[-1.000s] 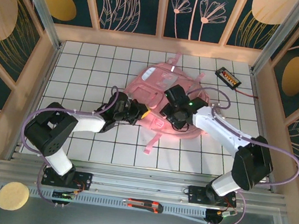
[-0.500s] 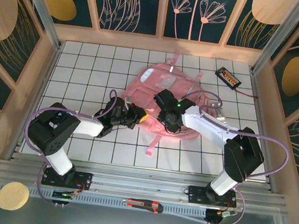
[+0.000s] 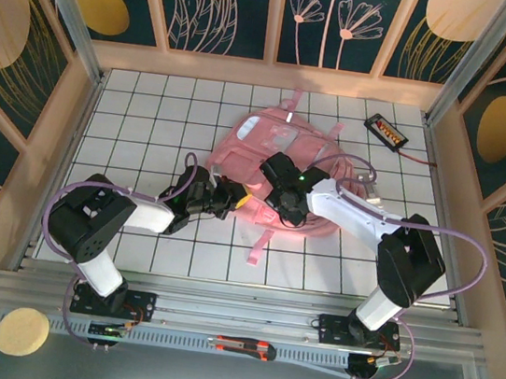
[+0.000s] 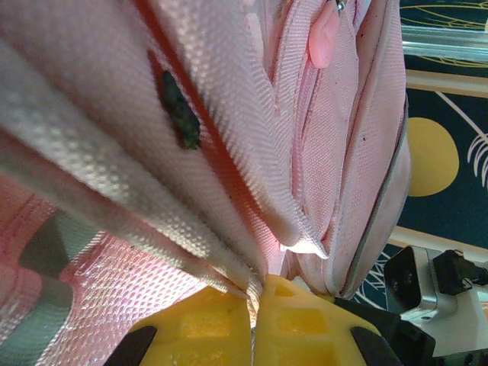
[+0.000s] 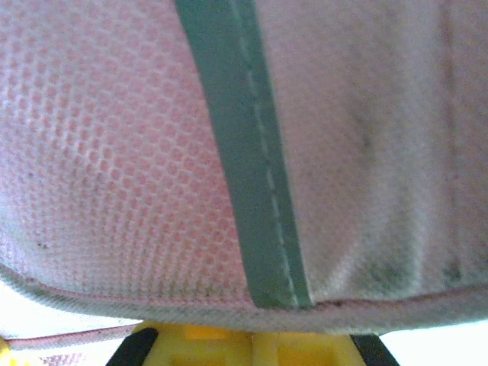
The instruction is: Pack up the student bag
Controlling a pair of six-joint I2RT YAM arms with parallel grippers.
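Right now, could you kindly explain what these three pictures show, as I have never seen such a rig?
These are two robot arms bolted at the near edge of a white gridded table. The overhead picture looks down from behind them; the other two come from cameras on each wrist, looking along yellow-tipped jaws. A pink student bag lies on the table, with a small black device at the far right. The left arm has its jaws shut on a fold of the bag; the right arm has its jaws closed at the bag's edge, apparently pinching it.
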